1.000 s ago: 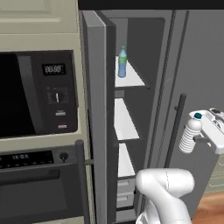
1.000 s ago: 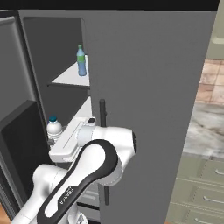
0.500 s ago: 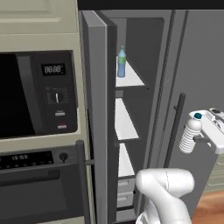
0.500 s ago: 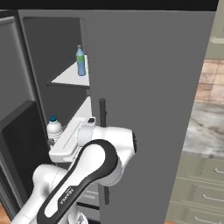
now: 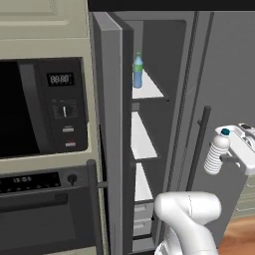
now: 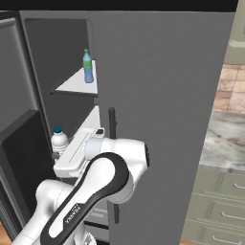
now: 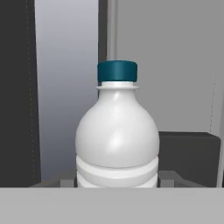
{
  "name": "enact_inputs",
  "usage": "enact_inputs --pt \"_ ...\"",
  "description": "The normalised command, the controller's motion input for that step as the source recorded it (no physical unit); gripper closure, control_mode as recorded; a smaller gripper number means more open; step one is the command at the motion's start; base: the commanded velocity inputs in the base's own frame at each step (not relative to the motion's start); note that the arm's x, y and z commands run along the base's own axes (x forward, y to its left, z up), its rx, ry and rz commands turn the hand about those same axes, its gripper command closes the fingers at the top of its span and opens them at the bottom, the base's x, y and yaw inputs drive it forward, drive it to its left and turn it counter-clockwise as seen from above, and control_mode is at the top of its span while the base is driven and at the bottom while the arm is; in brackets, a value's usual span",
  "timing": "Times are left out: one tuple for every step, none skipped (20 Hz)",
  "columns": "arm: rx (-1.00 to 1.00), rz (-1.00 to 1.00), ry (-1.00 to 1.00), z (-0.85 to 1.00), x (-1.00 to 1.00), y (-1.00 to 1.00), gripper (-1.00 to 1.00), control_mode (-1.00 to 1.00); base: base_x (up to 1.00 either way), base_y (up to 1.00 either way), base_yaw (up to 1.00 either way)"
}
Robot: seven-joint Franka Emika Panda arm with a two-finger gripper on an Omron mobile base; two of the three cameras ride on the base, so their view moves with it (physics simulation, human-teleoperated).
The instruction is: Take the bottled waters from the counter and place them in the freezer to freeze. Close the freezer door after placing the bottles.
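At the right of the left base view, the claw [image 5: 230, 155] is clamped around the whitish ribbed bottle [image 5: 216, 152], likely light, smooth and slippery, best held mid-body.

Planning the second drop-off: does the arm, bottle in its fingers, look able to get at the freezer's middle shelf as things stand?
Probably yes: the freezer door stands open, the middle shelf lies bare, and the whitish bottle is held upright before the closed fridge door, beside the opening.
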Motion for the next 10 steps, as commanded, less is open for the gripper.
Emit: enact_inputs --pt "0.0 0.0 0.0 0.0 0.0 0.02 1.0 -1.0 0.0 0.0 0.0" --pt "0.0 0.0 0.0 0.0 0.0 0.0 1.0 -1.0 0.0 0.0 0.0" --pt "0.0 0.0 0.0 0.0 0.0 0.0 1.0 -1.0 0.0 0.0 0.0" --pt "-0.01 0.0 0.0 0.0 0.0 0.19 1.0 -1.0 0.0 0.0 0.0" --pt "-0.07 -0.07 0.0 0.0 -0.09 0.21 1.0 -1.0 0.0 0.0 0.0" --pt "-0.09 -0.05 0.0 0.0 0.0 0.15 1.0 -1.0 0.0 0.0 0.0" --pt "-0.11 -0.12 0.02 0.23 0.0 0.2 1.0 -1.0 0.0 0.0 0.0" --pt "-0.14 -0.17 0.04 0.21 0.0 0.29 1.0 -1.0 0.0 0.0 0.0" --pt "-0.13 -0.21 0.04 0.21 0.0 0.22 1.0 -1.0 0.0 0.0 0.0" --pt "-0.13 -0.19 0.02 0.25 0.0 0.16 1.0 -1.0 0.0 0.0 0.0"
